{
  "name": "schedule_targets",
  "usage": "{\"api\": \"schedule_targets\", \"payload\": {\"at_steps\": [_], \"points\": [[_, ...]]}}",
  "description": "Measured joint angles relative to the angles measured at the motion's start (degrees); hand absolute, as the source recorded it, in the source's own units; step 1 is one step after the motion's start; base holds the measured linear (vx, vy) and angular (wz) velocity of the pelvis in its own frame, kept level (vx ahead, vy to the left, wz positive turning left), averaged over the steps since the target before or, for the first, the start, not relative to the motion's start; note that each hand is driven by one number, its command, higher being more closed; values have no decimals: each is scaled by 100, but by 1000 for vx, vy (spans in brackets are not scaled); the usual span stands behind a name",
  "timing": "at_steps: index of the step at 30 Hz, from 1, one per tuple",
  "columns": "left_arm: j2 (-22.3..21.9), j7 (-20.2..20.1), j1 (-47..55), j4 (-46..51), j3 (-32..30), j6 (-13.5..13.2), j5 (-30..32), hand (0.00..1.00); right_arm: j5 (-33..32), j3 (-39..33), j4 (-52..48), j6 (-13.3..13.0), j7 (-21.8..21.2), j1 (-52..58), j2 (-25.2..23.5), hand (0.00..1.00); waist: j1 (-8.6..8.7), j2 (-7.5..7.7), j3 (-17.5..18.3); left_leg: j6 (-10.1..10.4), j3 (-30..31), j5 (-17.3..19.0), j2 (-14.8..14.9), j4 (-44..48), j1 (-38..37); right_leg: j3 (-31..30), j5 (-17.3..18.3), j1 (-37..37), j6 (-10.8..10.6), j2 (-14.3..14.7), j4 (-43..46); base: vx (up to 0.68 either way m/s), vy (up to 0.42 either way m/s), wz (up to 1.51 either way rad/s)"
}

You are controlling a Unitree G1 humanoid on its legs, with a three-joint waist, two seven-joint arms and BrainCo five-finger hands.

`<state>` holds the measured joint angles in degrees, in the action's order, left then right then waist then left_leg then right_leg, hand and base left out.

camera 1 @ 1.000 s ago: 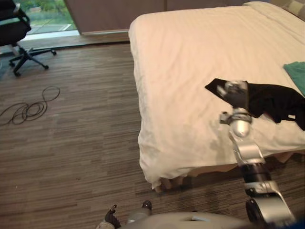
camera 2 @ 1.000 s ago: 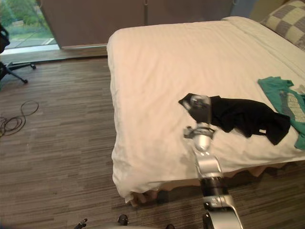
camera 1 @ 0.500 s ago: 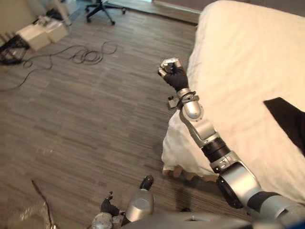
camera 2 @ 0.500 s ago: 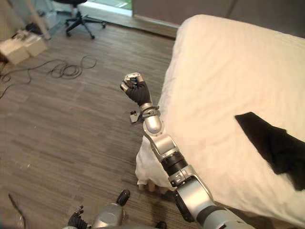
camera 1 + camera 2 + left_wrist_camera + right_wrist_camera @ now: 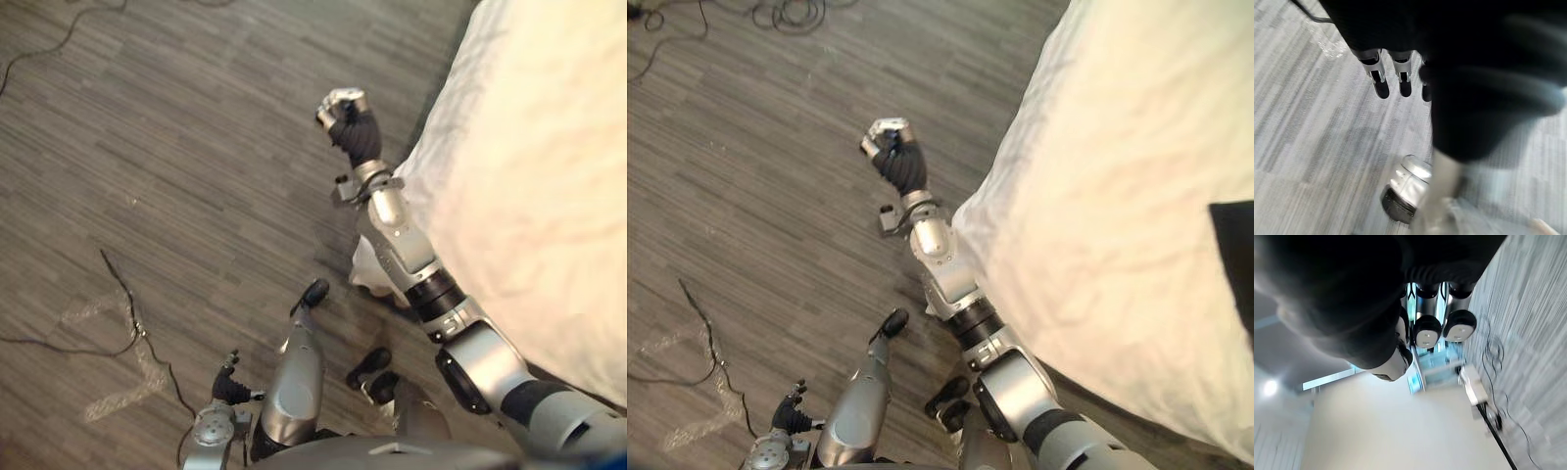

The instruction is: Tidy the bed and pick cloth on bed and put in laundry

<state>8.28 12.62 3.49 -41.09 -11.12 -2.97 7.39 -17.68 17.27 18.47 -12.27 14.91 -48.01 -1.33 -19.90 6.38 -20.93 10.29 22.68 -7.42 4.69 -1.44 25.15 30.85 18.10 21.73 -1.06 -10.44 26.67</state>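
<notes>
The white bed (image 5: 529, 147) takes up the right side of both eye views, its corner hanging down near my right arm. A black cloth (image 5: 1236, 264) lies on the sheet at the far right edge. My right hand (image 5: 351, 122) is raised over the wooden floor just left of the bed corner. Its fingers (image 5: 1427, 330) are curled into a fist with nothing in them. My left hand (image 5: 231, 389) hangs low at the bottom left above the floor. Its fingers (image 5: 1381, 88) point down, relaxed and holding nothing.
Grey-brown wooden floor (image 5: 147, 147) spreads to the left of the bed. Loose cables (image 5: 794, 12) lie coiled on it at the far top left. The bed's overhanging sheet (image 5: 1019, 196) is close beside my right forearm.
The camera has swung left and downward. My right hand has come off the black cloth, which stays on the bed, and now stands raised as a fist over the floor.
</notes>
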Motion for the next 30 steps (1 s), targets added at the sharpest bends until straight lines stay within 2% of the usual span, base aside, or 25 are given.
{"api": "schedule_targets", "payload": {"at_steps": [2, 6, 8, 11, 13, 15, 22, 24, 25, 27, 28, 30], "points": [[120, 183, -765, -124, -17, -6, -6, 0, -1, -194, -2, -7, 102, -209, 33, 100, 37, 47, -280, 101, 51, -47, 40, 89, 329, 30, 123, 399, 106, -23, 322, -148, -137, 5], [-200, 276, -1891, -77, 211, -183, -14, 0, -20, -374, 189, -4, 214, -281, 172, 100, 286, 20, -586, 232, 90, -161, 55, 213, 1092, 92, 203, 1307, 234, -139, 786, -118, -58, -3], [-389, 276, -2059, -82, 224, -195, -100, 0, -68, -388, 442, -3, 221, -275, 171, 100, 360, -21, -646, 260, 62, -200, 81, 221, 1348, 94, 209, 1603, 246, -155, 878, -44, -21, -8], [-495, 279, -2096, -100, 223, -194, -180, 0, -133, -382, 835, 8, 220, -279, 158, 100, 363, -53, -667, 291, 16, -218, 110, 235, 1699, 92, 236, 2025, 296, -171, 992, -2, -37, -8], [-547, 287, -2133, -131, 212, -195, -181, 0, -122, -326, 1264, 23, 218, -329, 140, 100, 363, -162, -752, 317, 29, -232, 124, 250, 1899, 123, 256, 2239, 329, -180, 1073, 21, -42, 5], [-578, 295, -2156, -147, 209, -202, -181, 0, -111, -191, 1727, 63, 200, -321, 66, 100, 376, -208, -782, 319, 1, -234, 124, 249, 2030, 127, 263, 2420, 340, -212, 1147, 32, -27, 0], [-750, 290, -2253, -294, 204, -250, -185, 0, 139, -89, 3055, 79, 42, 134, -488, 100, 529, -209, -780, 319, -119, -233, 37, 265, 1957, 56, 260, 2360, 347, -295, 1119, 14, 12, 0], [-822, 273, -2281, -299, 206, -249, -241, 0, 161, -41, 3600, 304, -80, 632, -525, 100, 576, -201, -774, 318, -194, -233, 5, 267, 1791, 9, 251, 2195, 354, -312, 1054, 9, 40, -5], [-819, 274, -2280, -310, 192, -246, -241, 0, 157, -142, 3727, 356, -78, 821, -532, 100, 617, -201, -771, 317, -212, -233, 0, 267, 1737, 6, 236, 2132, 353, -312, 1025, 1, 49, -12], [-806, 268, -2275, -352, 154, -240, -334, 0, 91, -793, 3873, 436, -67, 1736, -463, 100, 811, -179, -754, 280, -362, -211, 18, 270, 1449, -96, 123, 1860, 323, -263, 867, -23, 61, -29], [-804, 260, -2277, -352, 115, -237, -385, 0, 67, -982, 3872, 436, -71, 1949, -416, 100, 856, -178, -745, 257, -418, -198, 30, 273, 1375, -146, 87, 1794, 313, -234, 809, -36, 69, -53], [-798, 163, -2281, -424, -20, -227, -452, 0, -23, -1539, 3863, 439, -85, 2691, -215, 100, 1052, -161, -663, 155, -728, -139, 100, 277, 1010, -390, -76, 1538, 285, -129, 583, -47, 70, -72]]}}
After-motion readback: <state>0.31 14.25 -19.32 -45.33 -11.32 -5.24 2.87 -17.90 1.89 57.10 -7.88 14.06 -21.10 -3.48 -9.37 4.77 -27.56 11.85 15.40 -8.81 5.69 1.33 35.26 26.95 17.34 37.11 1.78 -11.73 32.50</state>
